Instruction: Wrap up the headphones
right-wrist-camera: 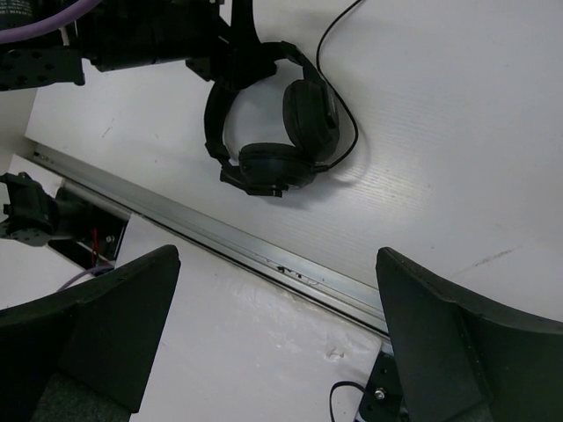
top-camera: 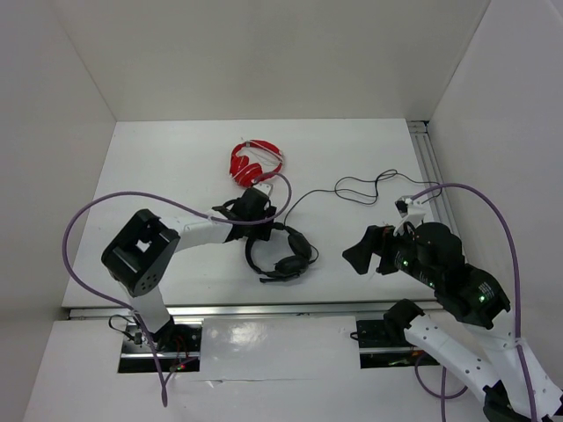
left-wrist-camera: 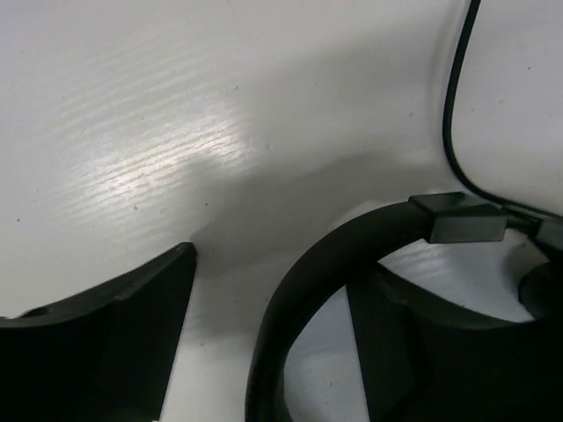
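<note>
The black headphones (top-camera: 283,252) lie on the white table near its front edge, earcups to the right, headband to the left. Their thin cable (top-camera: 352,189) trails to the back right. My left gripper (top-camera: 252,227) is open and straddles the headband (left-wrist-camera: 303,290), which runs between its two fingers close to the right one; the cable (left-wrist-camera: 450,114) passes above. My right gripper (top-camera: 362,251) is wide open and empty, hovering to the right of the headphones. In the right wrist view the gripper (right-wrist-camera: 277,264) is above the table's front rail and the headphones (right-wrist-camera: 273,132) lie further off.
Smaller red headphones (top-camera: 255,160) lie just behind the left gripper. An aluminium rail (top-camera: 264,309) runs along the table's front edge and another (top-camera: 429,163) along the right side. White walls enclose the table on three sides.
</note>
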### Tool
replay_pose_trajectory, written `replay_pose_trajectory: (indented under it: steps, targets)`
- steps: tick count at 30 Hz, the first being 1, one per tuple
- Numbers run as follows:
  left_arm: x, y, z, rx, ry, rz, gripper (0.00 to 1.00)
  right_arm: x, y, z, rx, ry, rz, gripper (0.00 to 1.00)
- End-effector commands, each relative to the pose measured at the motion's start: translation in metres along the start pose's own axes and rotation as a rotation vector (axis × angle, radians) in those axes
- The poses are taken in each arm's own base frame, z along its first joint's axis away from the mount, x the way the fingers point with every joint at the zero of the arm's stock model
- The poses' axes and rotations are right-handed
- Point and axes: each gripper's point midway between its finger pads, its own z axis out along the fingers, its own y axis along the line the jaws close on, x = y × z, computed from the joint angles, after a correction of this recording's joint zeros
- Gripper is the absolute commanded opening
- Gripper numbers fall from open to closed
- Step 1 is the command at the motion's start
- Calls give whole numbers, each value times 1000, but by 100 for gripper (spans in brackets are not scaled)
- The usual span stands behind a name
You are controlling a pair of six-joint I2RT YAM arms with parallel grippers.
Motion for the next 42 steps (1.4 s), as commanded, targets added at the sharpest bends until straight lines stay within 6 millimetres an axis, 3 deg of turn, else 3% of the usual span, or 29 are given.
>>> replay_pose_trajectory:
  steps: [1,2,4,5,7,12,16,20,22,25,28,29,30,33,35,37,39,40,42]
  targets:
    - [16,-8,10,59,57,6,73,-13,9,-3,-48,-57,-22,100]
    - [22,-9,10,70,72,7,60,-13,9,-3,-48,-57,-22,100]
    - [28,-6,3,67,78,-1,60,-13,9,-3,-48,-58,-31,100]
    - [21,-5,-5,67,50,-16,60,-13,9,-3,-48,-58,-31,100]
    - [27,0,-17,68,47,-16,66,-12,10,-3,-56,-53,-32,100]
    - [29,0,-24,66,58,-38,75,-16,14,-3,-74,-66,-33,100]
    - [31,2,-22,53,64,-47,75,-15,14,-1,-69,-58,-33,100]
    - [37,2,-13,43,92,-42,68,-21,17,-5,-79,-75,-34,100]
    - [33,3,-9,36,96,-49,54,-19,16,-6,-74,-67,-33,100]
    - [36,3,-9,27,116,-68,21,-21,15,-10,-69,-81,-33,100]
    - [38,2,-19,25,131,-91,2,-22,16,-12,-69,-81,-33,100]
    - [38,7,-24,-3,128,-102,0,-22,16,-12,-69,-81,-33,100]
    - [42,7,-34,-19,154,-103,0,-25,18,-12,-76,-93,-34,100]
    - [9,7,-73,-75,52,-138,0,-34,25,-12,-107,-130,-38,100]
    - [-16,18,-116,-163,-36,-152,0,-40,28,-12,-128,-169,-41,100]
    - [-31,32,-160,-255,-73,-217,0,-55,39,-19,-193,-265,-50,100]
    - [-43,48,-198,-328,-120,-288,0,-54,44,-15,-240,-295,-44,100]
    - [-51,53,-221,-321,-159,-351,0,-64,55,-20,-301,-358,-56,100]
    - [-65,55,-260,-274,-195,-380,0,-62,52,-5,-308,-369,-58,100]
